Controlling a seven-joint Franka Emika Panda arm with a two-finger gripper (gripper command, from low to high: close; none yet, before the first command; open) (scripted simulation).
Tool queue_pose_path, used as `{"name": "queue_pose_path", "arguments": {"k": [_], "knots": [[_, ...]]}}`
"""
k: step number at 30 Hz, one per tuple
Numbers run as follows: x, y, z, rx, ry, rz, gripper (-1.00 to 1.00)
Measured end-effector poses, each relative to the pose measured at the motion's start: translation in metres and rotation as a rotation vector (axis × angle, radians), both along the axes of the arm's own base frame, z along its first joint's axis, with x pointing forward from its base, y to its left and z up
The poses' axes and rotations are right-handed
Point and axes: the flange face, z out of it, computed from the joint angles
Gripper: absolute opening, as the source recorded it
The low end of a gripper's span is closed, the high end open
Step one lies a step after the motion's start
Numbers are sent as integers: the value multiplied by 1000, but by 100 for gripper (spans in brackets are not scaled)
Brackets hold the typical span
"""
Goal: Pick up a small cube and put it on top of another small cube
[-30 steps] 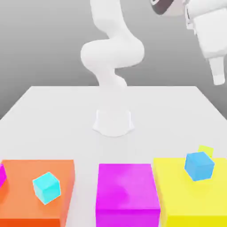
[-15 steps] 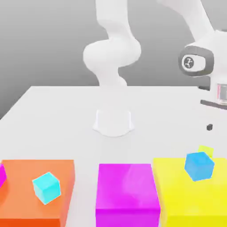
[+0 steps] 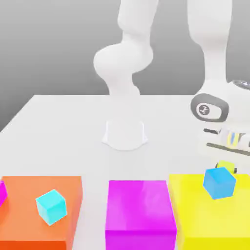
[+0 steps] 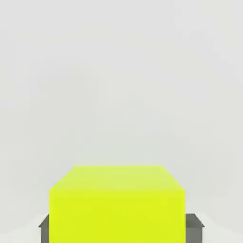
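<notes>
Hand view: the lime cube is seen clamped between the dark fingers of the tool — the grasp is closed on it, low on the white tabletop. In the exterior view the cube sits behind the yellow block, beside the blue cube; the cyan cube — the target — rests well apart on the orange block.

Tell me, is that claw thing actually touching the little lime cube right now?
Touching. In the hand view the end effector has a dark finger flush against each side of the lime cube, with no gap; the exterior view shows it low over the lime cube.
</notes>
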Motion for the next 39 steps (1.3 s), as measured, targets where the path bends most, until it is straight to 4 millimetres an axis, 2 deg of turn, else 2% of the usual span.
{"name": "queue_pose_path", "arguments": {"k": [2, 8, 9, 10, 12, 15, 17, 21, 23, 26, 28, 31, 32, 34, 36, 37, 38, 39], "knots": [[0, 0, -1, 0, 0, 0, -100], [0, 0, 53, 1, -1, -1, -100], [9, 4, 64, 21, -6, -37, -100], [27, 4, 77, 46, -11, -112, -100], [81, -12, 104, 96, -21, -318, -100], [154, -60, 136, 141, -29, -624, -100], [192, -96, 157, 168, -30, -807, -100], [241, -192, 174, 154, -30, -1124, -100], [256, -248, 180, 139, -28, -1283, -100], [265, -349, 189, 112, -25, -1553, -100], [259, -415, 194, 93, -20, -1728, -100], [238, -494, 198, 54, -8, -1948, -100], [230, -507, 191, 28, -4, -1977, -100], [224, -520, 170, 10, 0, -2004, -100], [232, -499, 146, 5, 1, -1959, -100], [231, -498, 133, 3, 0, -1955, -100], [231, -498, 126, 1, 0, -1955, 100], [231, -498, 126, 1, 0, -1955, 100]]}}
